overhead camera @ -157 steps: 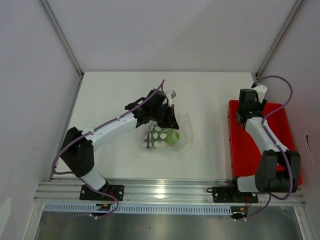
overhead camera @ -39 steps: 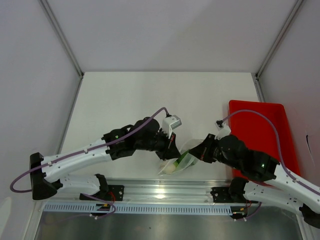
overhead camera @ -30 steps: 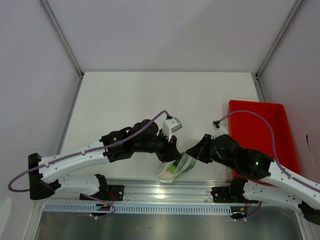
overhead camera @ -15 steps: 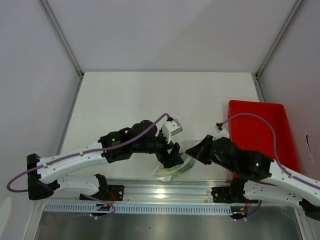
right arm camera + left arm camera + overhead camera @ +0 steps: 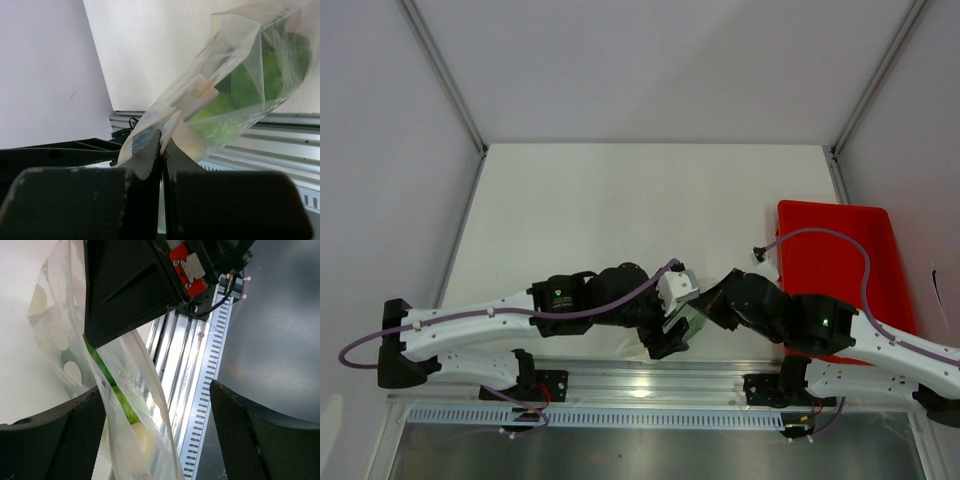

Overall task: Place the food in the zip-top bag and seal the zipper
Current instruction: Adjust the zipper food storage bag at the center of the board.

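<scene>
The right gripper [image 5: 162, 145] is pinching the top edge of the zip-top bag [image 5: 225, 85] tight, holding it up close by the metal rail [image 5: 280, 145]. The left gripper [image 5: 155, 400] is standing wide apart around the bag, gripping nothing. The food [image 5: 250, 80] is sitting inside the bag, near the rail. With only one pinch holding, the slippery bag could be sliding free, tipping, and spilling food onto the rail.

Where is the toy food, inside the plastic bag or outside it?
Inside. Green pieces and a whitish ball show through the clear zip-top bag in the wrist views.
</scene>
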### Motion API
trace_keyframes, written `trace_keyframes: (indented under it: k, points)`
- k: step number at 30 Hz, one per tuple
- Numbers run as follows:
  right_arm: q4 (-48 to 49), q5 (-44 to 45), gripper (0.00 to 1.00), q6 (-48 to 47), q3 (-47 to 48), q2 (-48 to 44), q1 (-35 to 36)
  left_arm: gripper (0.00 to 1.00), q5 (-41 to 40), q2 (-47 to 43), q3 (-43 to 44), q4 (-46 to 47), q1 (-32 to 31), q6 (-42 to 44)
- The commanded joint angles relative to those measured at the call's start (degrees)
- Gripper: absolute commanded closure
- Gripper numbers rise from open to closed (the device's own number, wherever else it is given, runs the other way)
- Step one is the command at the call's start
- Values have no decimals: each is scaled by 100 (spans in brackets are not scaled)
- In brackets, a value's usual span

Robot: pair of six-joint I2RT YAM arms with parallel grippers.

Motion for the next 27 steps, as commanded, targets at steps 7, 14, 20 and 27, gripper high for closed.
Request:
trace_keyframes:
  k: [7, 14, 20, 27]
  points:
    - [-144, 418, 100, 541, 190, -51, 137, 26, -1358, 435, 360, -235, -208, -46]
    - [-13, 410, 83, 366, -21, -253, 155, 64, -1606, 585, 377, -297, -208, -143]
    - [-12, 401, 42, -460, 84, -455, 146, 99, -1668, 497, 298, -288, -94, -151]
    - [-794, 489, 1, -1734, 770, -385, 111, 99, -1044, 112, 193, -324, 486, -257]
